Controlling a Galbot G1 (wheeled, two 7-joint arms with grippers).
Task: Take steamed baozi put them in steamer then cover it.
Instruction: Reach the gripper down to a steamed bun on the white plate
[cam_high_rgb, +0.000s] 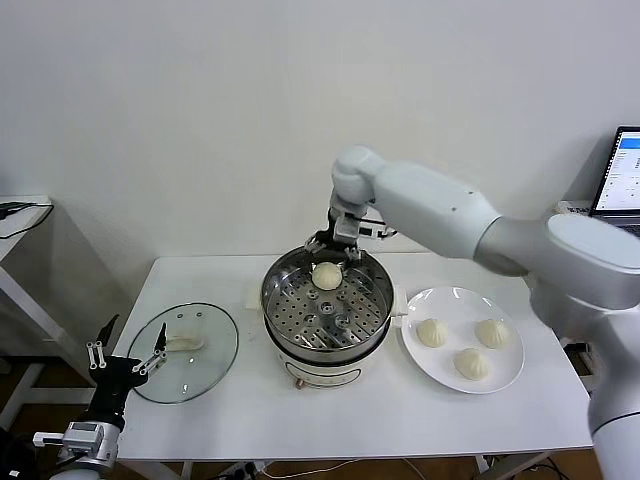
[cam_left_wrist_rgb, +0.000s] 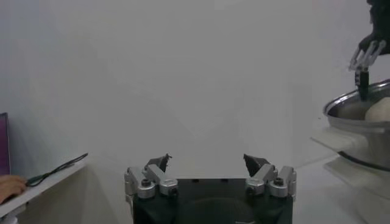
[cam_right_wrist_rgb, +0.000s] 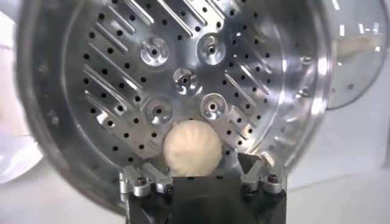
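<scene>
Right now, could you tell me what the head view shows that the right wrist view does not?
Only the head view shows the white plate with three baozi, the whole glass lid on the table, and the left gripper open beside it. Only the right wrist view shows the tray's perforations close up, with the open right gripper just above. Both show the steamer holding one baozi.
</scene>
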